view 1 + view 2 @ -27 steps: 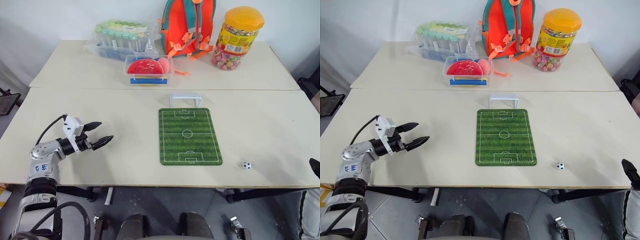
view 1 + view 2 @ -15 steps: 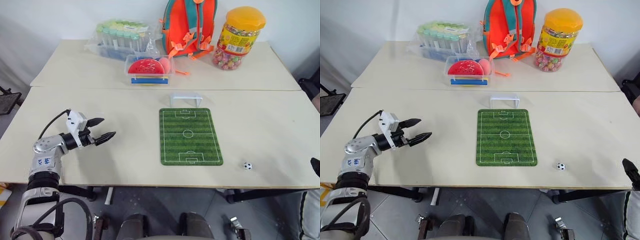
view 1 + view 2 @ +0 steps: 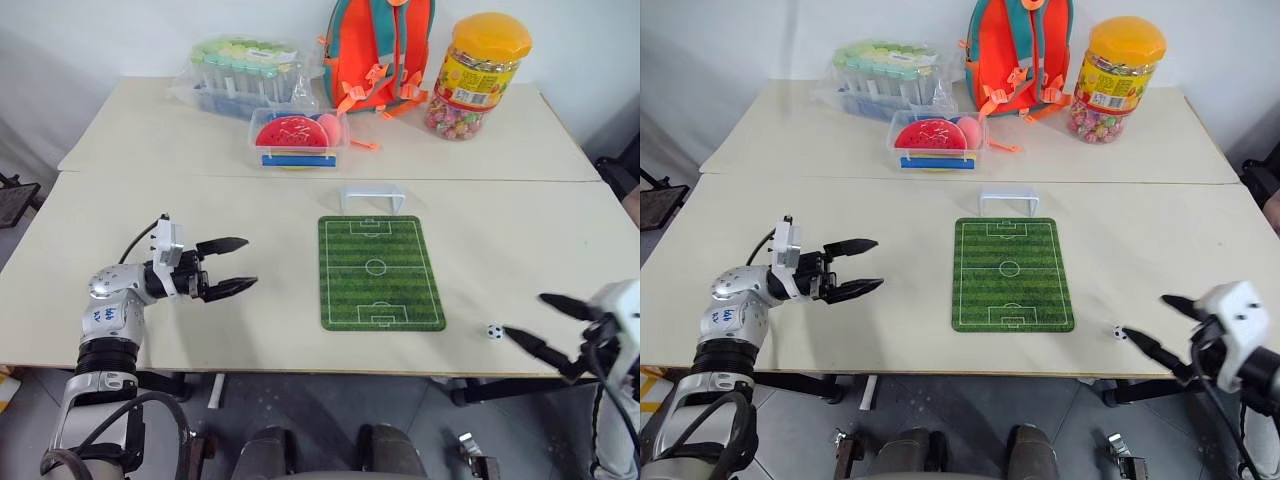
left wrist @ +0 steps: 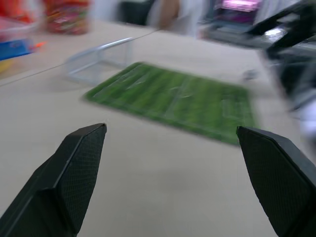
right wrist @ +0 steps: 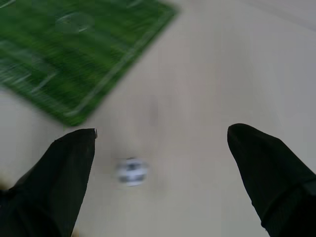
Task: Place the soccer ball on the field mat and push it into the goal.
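The right tool (image 3: 548, 322) is hanging over the near right edge of the bench (image 3: 520, 250), its two black fingers spread wide and holding nothing. The soccer ball (image 3: 494, 331) is sitting on the bare bench surface just beyond the tip of the nearer finger, apart from it, and in the right wrist view it is lying between the two fingers, closer to one of them. Nothing is standing between the right tool and the ball.

The left tool (image 3: 232, 268) is hovering over the near left part of the bench, pointing across toward the field mat (image 3: 379, 271), its fingers also spread wide and empty. Open bench surface is lying between it and the mat.

The field mat is resting flat between the two tools, with the ball just off its near right corner, not touching it. At the mat's far short edge the goal (image 3: 372, 198) is standing upright, just beyond the mat.

Farther back, on the rear bench, a clear plastic box with red contents (image 3: 296, 140) is sitting behind the goal. Beyond it are standing a clear case of capped tubes (image 3: 243, 77), an orange and teal backpack (image 3: 379, 50) against the wall, and a candy jar with a yellow lid (image 3: 475, 75).
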Available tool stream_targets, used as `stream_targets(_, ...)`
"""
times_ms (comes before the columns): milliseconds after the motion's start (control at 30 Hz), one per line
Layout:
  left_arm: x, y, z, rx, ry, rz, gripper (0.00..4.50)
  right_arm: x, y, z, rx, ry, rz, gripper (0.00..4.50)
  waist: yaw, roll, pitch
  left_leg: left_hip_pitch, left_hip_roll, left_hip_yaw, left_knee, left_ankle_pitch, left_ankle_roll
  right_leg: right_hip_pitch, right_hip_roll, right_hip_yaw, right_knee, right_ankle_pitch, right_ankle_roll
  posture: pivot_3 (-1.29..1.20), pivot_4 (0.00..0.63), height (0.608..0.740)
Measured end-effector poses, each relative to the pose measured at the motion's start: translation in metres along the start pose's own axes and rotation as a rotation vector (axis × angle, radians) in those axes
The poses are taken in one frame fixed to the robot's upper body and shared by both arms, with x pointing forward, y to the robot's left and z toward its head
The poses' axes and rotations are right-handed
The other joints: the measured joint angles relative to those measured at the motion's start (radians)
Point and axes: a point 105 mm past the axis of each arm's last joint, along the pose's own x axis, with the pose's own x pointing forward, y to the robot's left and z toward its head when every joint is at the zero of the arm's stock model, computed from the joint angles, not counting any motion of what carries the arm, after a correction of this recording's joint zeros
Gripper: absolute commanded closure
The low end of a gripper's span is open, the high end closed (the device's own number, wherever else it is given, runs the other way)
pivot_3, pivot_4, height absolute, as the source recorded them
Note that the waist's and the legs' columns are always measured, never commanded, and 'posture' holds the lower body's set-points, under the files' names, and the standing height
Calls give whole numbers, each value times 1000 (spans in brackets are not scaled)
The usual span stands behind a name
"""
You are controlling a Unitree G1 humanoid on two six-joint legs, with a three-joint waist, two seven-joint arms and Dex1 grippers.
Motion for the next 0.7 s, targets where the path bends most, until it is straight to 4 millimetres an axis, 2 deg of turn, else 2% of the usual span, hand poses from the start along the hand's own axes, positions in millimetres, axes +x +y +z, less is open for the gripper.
stream_targets(100, 4, -5, -4, -6, 11, -35, 0, 12, 7, -8, -19, 30, 96, 42, 3, -2, 1, -1, 0, -1, 1, 0, 0, 0, 0, -1, 0, 0, 0, 0, 150, 740)
stream_targets(300, 1, -16, -13, -14, 54, -56, 0, 25, -6, -26, -38, 70, 109, 42, 0, -4, 2, -1, 0, -1, 2, 0, 0, 0, 0, -1, 0, 0, 0, 0, 150, 740)
stream_targets(533, -6, -23, -11, -7, 71, -63, 0, 27, -13, -32, -33, 75, 104, 42, 1, -4, 2, -1, 1, -2, 2, 0, 0, 0, 0, -1, 0, 0, 0, 0, 150, 740)
stream_targets(633, -6, -25, -10, -3, 66, -66, 0, 30, -12, -43, -4, 85, 113, 624, 2, -4, 2, -1, 1, -2, 2, 0, 0, 0, 0, -1, 0, 0, 0, 0, 150, 740)
stream_targets(700, -6, -25, -11, -5, 67, -69, 0, 30, -13, -44, -19, 86, 113, 1259, 2, -4, 2, -2, 1, -2, 2, 0, 0, 0, 0, -1, 0, 0, 0, 0, 150, 740)
